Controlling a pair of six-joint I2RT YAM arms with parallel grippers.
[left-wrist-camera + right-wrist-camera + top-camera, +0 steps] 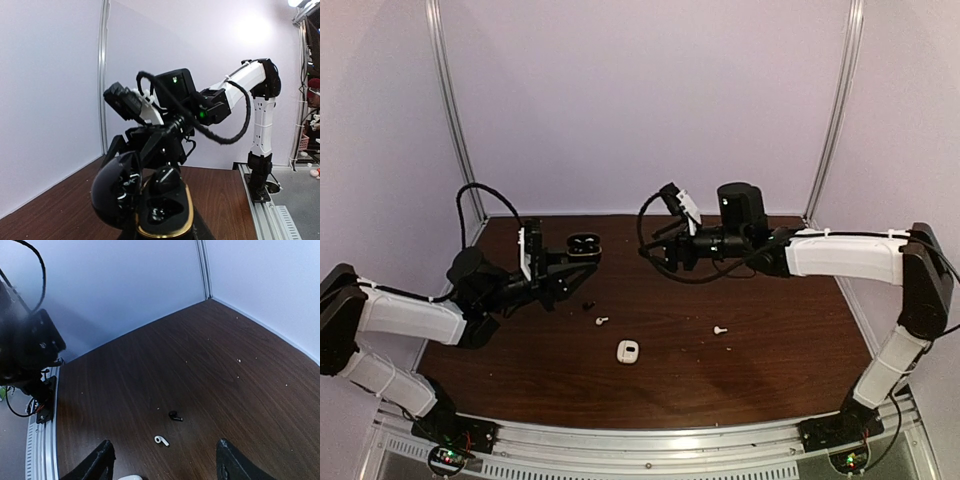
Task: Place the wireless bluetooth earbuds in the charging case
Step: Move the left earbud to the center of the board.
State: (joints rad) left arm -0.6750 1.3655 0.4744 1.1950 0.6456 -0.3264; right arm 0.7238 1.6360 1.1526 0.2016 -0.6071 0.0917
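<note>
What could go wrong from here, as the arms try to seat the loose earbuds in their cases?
1. The left end effector holds the open black case off the table. Pressing an earbud into it may tilt the case or push it out of the grip.
2. The black earbud and a white earbud are tiny and lie close together. The open right end effector, reaching for one, could flick the other away.

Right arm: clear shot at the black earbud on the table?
Probably yes. Right gripper is open and empty; black earbud lies uncovered on the table. Left gripper, holding the case, hangs close by.
</note>
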